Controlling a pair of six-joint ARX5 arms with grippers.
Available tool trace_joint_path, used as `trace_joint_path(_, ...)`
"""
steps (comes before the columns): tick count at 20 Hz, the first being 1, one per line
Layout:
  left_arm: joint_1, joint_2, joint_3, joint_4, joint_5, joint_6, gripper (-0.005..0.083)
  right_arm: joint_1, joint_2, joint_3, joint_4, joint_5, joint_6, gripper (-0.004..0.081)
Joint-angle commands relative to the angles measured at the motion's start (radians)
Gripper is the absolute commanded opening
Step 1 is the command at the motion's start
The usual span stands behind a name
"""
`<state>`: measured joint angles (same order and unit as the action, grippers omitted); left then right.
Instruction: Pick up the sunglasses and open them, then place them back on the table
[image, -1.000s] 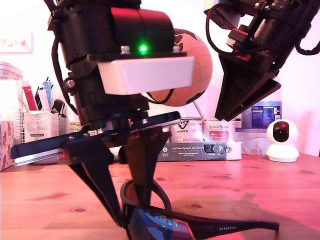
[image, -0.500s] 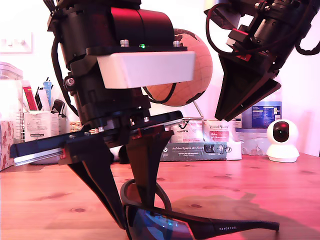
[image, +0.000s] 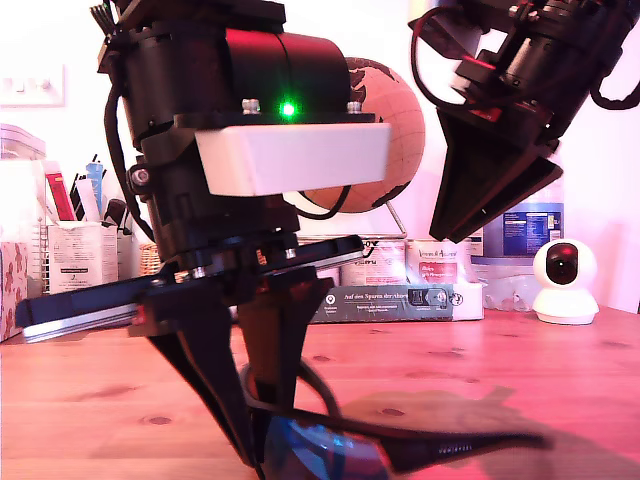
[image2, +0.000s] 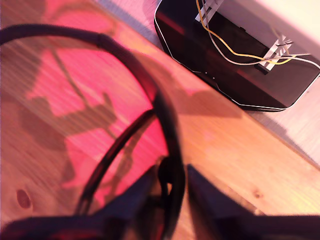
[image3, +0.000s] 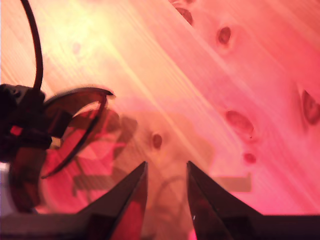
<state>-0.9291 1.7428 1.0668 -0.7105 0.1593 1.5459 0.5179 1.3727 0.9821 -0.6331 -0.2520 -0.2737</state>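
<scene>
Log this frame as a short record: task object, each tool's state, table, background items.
object: sunglasses, blurred, low at the table, one arm extended toward the exterior view's right
first tool: my first gripper, shut on the sunglasses frame
second tool: my second gripper, raised above bare wood, slightly parted, holding nothing
contact with table: cannot tell
background: globe, white camera, tins

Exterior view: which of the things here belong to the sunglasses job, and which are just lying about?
Part of the job:
- the sunglasses, frame pinched by my first pincer
- the table, where they are picked up
- my second pincer, raised with nothing between its fingers

Just lying about:
- the globe
- the white camera
- the pen holder
- the tins
</scene>
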Motion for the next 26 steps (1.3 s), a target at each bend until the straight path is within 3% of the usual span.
trace_joint_path(1,-0.01,0.017,-0.019,-0.003,0.005,-0.01,-0.0021,-0.011,0.008,0.004,-0.01,0.0,0.109,0.0212)
trace_joint_path(3,-0.016,0.016,-0.019,-0.003,0.004,-0.03,-0.0021,-0.015,0.008,0.004,-0.028,0.0,0.198,0.0212)
trace_joint_path(9,-0.026,-0.044,-0.019,0.003,-0.01,-0.066,-0.0021,-0.024,0.008,0.004,-0.085,-0.019,0.278,0.0213)
trace_joint_path(15,-0.022,-0.159,-0.019,0.062,0.051,-0.111,-0.0021,-0.024,0.008,0.004,-0.087,-0.256,0.285,0.0219)
trace_joint_path(18,-0.022,-0.192,-0.019,0.105,0.074,-0.118,-0.0021,-0.024,0.008,0.004,-0.081,-0.32,0.278,0.026)
trace_joint_path(26,-0.025,-0.225,-0.019,0.169,0.115,-0.125,-0.0021,-0.02,0.008,0.004,-0.042,-0.325,0.274,0.027)
